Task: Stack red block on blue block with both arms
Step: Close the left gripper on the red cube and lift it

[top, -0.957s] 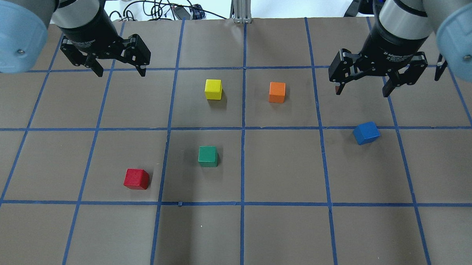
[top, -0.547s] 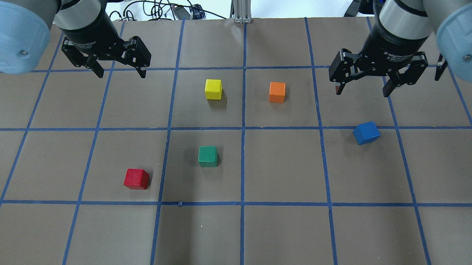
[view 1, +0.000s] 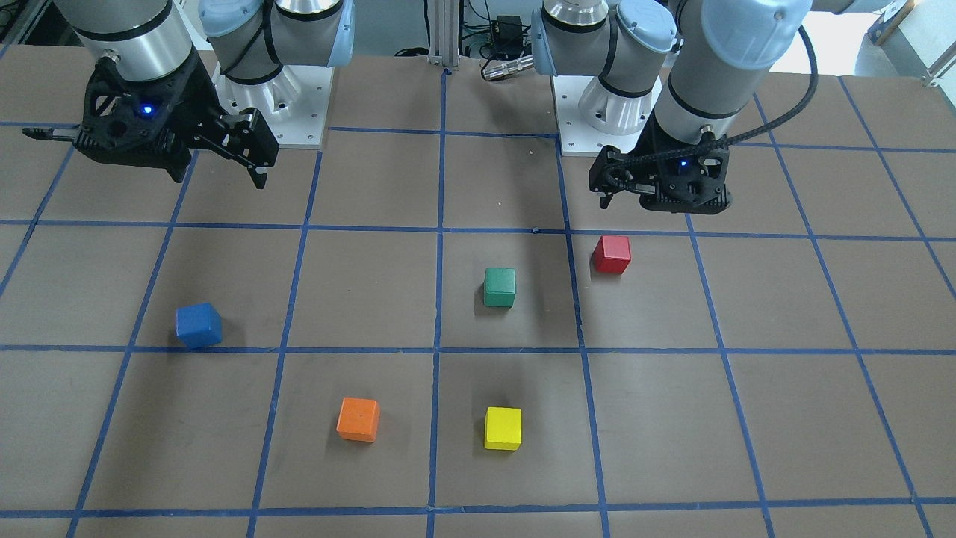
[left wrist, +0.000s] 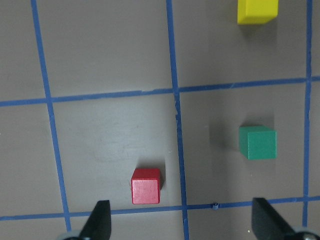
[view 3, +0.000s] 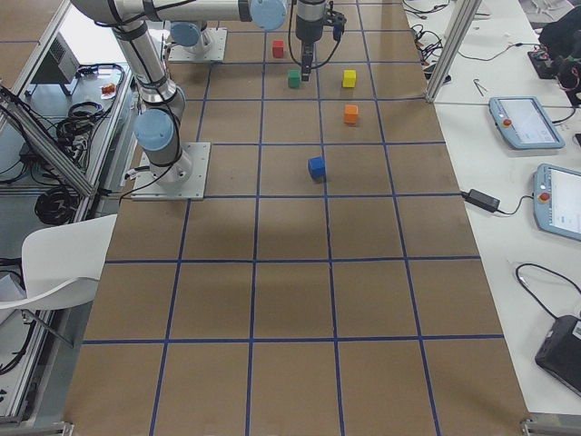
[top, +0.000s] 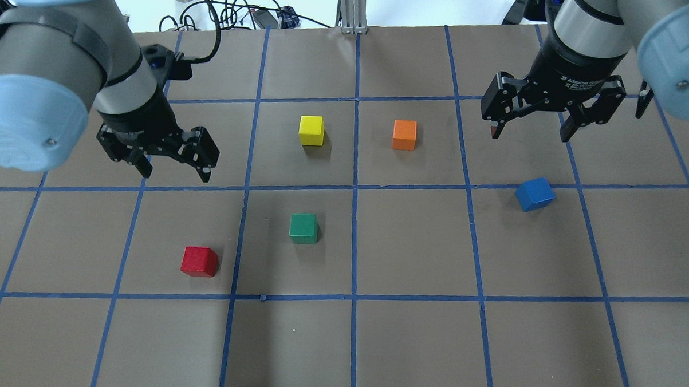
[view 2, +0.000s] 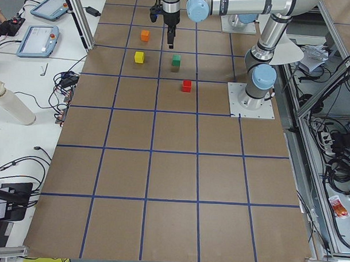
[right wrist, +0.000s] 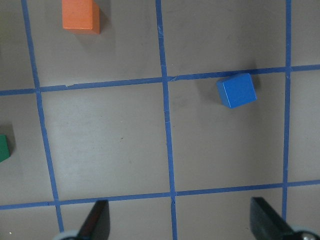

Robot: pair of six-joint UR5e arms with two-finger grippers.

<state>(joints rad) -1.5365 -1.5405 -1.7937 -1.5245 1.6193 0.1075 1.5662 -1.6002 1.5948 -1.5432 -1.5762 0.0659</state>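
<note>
The red block [top: 199,261] sits on the brown table at the near left; it also shows in the front-facing view [view 1: 612,254] and the left wrist view [left wrist: 146,186]. My left gripper [top: 176,173] is open and empty. It hovers just beyond the red block, which lies ahead of its fingers [left wrist: 101,220]. The blue block [top: 535,194] lies turned at an angle on the right, on a blue tape line; it also shows in the front-facing view [view 1: 199,325] and the right wrist view [right wrist: 236,90]. My right gripper [top: 530,131] is open and empty above the table beyond it.
A green cube [top: 304,227] sits right of the red block. A yellow cube [top: 312,130] and an orange cube [top: 404,134] sit farther back in the middle. Cables [top: 236,12] lie past the table's far edge.
My left gripper has moved nearer the robot, from the far left row to just beyond the red block, still open. The right arm and all cubes have not moved.
</note>
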